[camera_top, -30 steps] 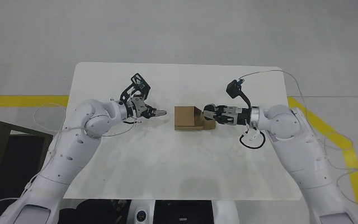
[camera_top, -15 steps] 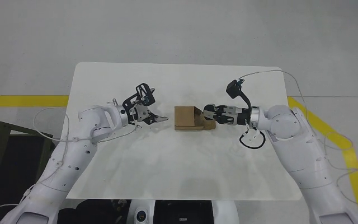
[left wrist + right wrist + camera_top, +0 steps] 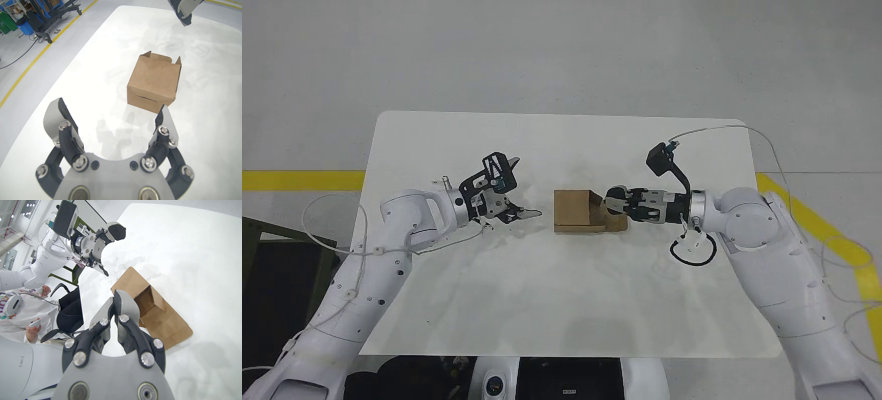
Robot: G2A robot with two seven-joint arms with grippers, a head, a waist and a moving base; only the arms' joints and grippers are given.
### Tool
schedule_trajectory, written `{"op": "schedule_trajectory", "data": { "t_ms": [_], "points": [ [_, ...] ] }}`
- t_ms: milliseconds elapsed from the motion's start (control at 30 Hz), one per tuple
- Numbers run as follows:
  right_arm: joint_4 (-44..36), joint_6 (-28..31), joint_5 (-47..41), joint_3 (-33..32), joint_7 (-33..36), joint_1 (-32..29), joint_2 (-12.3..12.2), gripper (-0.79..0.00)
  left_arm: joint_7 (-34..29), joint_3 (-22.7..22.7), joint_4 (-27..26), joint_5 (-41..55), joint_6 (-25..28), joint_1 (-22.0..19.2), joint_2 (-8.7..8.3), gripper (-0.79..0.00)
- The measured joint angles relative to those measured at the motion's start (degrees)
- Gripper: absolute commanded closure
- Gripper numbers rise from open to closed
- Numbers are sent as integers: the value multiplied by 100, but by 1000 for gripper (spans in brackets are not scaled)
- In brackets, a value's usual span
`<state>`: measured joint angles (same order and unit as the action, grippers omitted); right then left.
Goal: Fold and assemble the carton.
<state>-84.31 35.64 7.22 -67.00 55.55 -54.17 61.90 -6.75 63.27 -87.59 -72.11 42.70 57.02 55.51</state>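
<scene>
Carton (image 3: 574, 210): lying on its side at the centre of the top view, on the white surface (image 3: 642, 300). One end is closed, with a slot (image 3: 146, 98) across it. The other end is open, with its lid flap (image 3: 170, 330) flat on the surface and a side flap (image 3: 157, 300) standing loose at the mouth. I judge that assembly is unfinished.

Right claw (image 3: 114, 294): closed, pads pressed together, sitting at the open end just right of the carton in the top view.

Left claw (image 3: 111, 104): spread wide and empty, near the closed end but apart from it.

Risks, in my judgement:
- The carton is light and nothing braces it. A push from either end could slide or spin it instead of folding a flap.
- The side flap may spring outward, so the lid could close over it out of order or crease.
- If the right claw comes down on the flat lid flap, it could pin or crush it.
- The open left claw could clip a corner and tip the carton.

Not established:
- I cannot tell whether the right claw touches the carton or pinches any cardboard.
- The carton's inside is mostly in shadow.
- In the left wrist view the right claw is cut off at the upper right edge.
</scene>
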Motion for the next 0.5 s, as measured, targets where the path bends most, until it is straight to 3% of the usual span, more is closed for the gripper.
{"op": "schedule_trajectory", "data": {
  "t_ms": [133, 267, 400, 500],
  "points": [
    [-1, -6, -1, 2, -6, -6, 0, 0, 2, -1, -14, 9, -63, 38, 4, -785],
    [-114, -445, -104, -15, 203, -177, -40, 0, 86, 18, 14, -133, -244, 119, 10, -785],
    [-271, -925, -413, -221, 661, -362, -125, 0, 228, 44, 236, -261, 176, 25, -9, -785],
    [-358, -1185, -610, -350, 888, -545, -178, 0, 440, 38, 434, -322, 795, -133, -28, -785]
  ]
}}
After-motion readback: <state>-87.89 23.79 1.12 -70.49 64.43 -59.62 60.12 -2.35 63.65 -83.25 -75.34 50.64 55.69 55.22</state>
